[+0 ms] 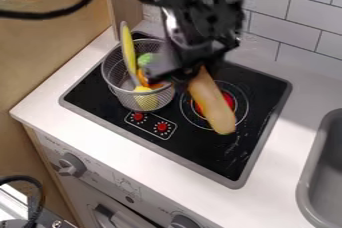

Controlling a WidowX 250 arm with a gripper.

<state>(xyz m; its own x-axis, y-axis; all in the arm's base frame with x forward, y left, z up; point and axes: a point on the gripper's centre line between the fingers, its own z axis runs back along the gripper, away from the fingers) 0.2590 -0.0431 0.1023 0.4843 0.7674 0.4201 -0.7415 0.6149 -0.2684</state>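
The hand (186,75) holds the tan toy (212,102) beneath it.

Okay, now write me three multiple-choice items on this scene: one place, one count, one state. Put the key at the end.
1. Where is the long tan piece?
A) In the sink
B) Over the black stovetop, outside the wire basket
C) Inside the wire basket

2. How many red knobs are on the stovetop's panel?
A) Two
B) Three
C) Four

3. How is the wire basket?
A) Upright and empty
B) Lying on its side
C) Upright with things in it

1: B, its upper end is by the gripper and its length crosses the red burner.
2: A, one red knob sits on each dial marking.
3: C, its rim faces up, and yellow and green pieces show inside.
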